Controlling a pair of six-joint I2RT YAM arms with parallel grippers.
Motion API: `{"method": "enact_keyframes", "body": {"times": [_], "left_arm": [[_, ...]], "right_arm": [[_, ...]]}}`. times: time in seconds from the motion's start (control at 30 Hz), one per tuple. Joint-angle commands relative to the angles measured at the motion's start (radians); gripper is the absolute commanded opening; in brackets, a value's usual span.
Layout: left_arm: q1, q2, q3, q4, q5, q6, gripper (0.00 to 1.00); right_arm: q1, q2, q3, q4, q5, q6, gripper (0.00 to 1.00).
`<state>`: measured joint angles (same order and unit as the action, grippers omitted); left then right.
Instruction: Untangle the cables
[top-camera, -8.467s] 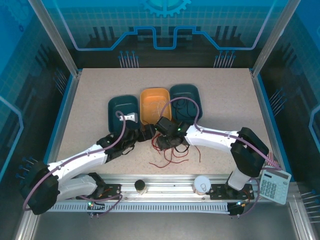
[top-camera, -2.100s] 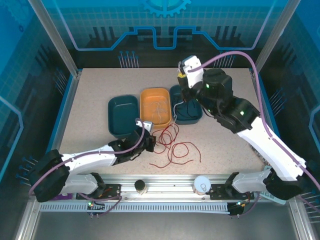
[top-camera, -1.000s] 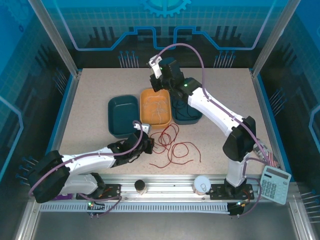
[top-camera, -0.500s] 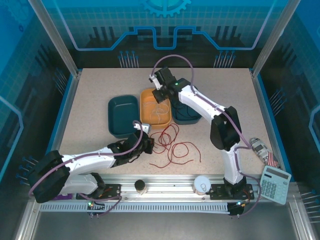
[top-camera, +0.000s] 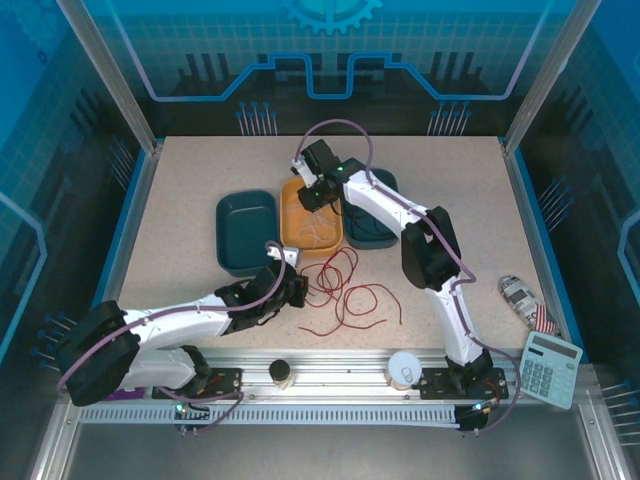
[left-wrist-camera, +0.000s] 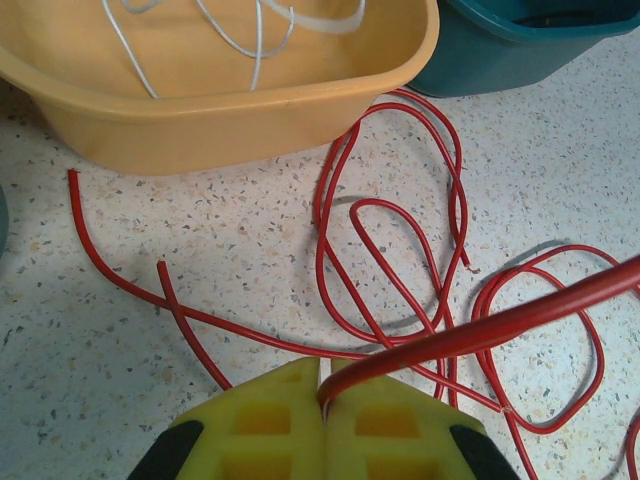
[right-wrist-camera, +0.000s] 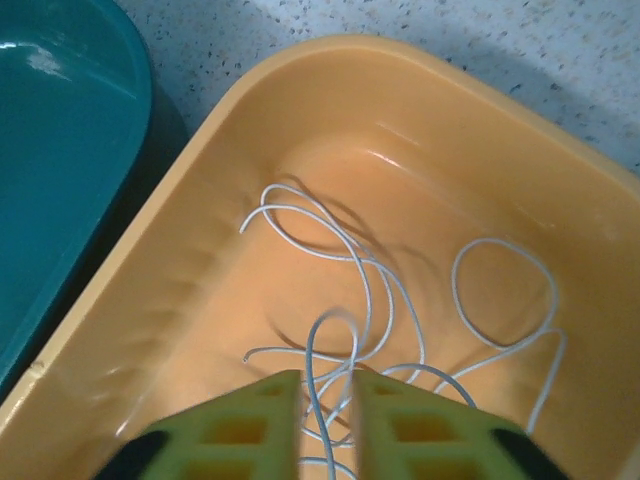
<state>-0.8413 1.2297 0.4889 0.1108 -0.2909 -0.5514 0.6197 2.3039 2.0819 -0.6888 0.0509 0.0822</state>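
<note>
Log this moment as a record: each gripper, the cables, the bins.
left gripper: jaws shut on a red cable
right gripper: over the orange bin, jaws slightly apart above a whitish cable
loose red cables: on the table, in front of the bins
teal bin: left of the orange bin
second teal bin: right of it

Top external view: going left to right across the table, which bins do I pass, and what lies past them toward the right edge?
dark teal bin → orange bin → second teal bin → calculator, at the near right corner.
</note>
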Motion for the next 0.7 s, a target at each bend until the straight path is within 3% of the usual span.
{"method": "enact_keyframes", "body": {"times": [0.0, 0.07, 0.23, 0.4, 0.5, 0.67], "left_arm": [[0.005, 0.011, 0.020, 0.012, -0.007, -0.012, 0.01], [0.005, 0.010, 0.022, 0.012, -0.009, -0.012, 0.01], [0.005, 0.004, 0.026, 0.011, -0.013, -0.008, 0.01], [0.005, -0.011, 0.028, 0.012, -0.015, -0.010, 0.00], [0.005, -0.026, 0.033, 0.011, -0.015, -0.011, 0.00], [0.007, -0.065, 0.052, -0.010, -0.023, -0.017, 0.00]], "right_arm": [[-0.015, 0.042, 0.065, -0.066, -0.042, -0.003, 0.34], [-0.014, 0.028, 0.068, -0.073, -0.047, -0.007, 0.44], [-0.016, -0.075, 0.026, -0.064, -0.036, -0.012, 0.55], [-0.021, -0.231, -0.111, 0.006, 0.013, 0.011, 0.74], [-0.026, -0.334, -0.222, 0.062, 0.041, 0.032, 1.00], [-0.029, -0.479, -0.398, 0.144, 0.071, 0.082, 1.00]]}}
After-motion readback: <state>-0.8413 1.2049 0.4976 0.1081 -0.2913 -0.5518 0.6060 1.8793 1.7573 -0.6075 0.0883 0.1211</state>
